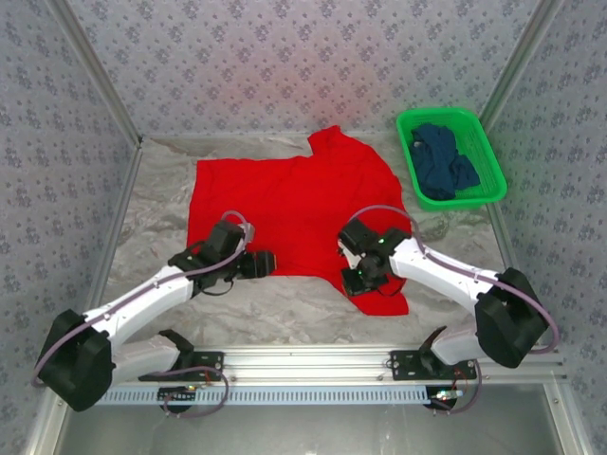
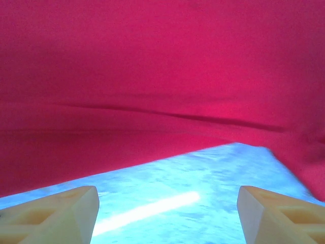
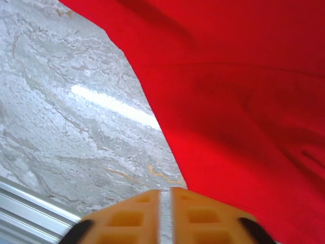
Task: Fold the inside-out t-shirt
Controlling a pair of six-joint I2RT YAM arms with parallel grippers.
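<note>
Fingers of our left gripper stand wide apart, released, low over the bare table and just short of the red t-shirt, which lies spread flat mid-table. Our right gripper is clenched at the shirt's near right edge; we cannot tell whether it pinches any cloth. We judge that we are taking hold of the near edge for a first fold. Next, the left fingers must slide onto that edge and close, matching the right.

Matt red cloth t-shirt, glossy marbled table (streaked glare), green plastic basket
</note>
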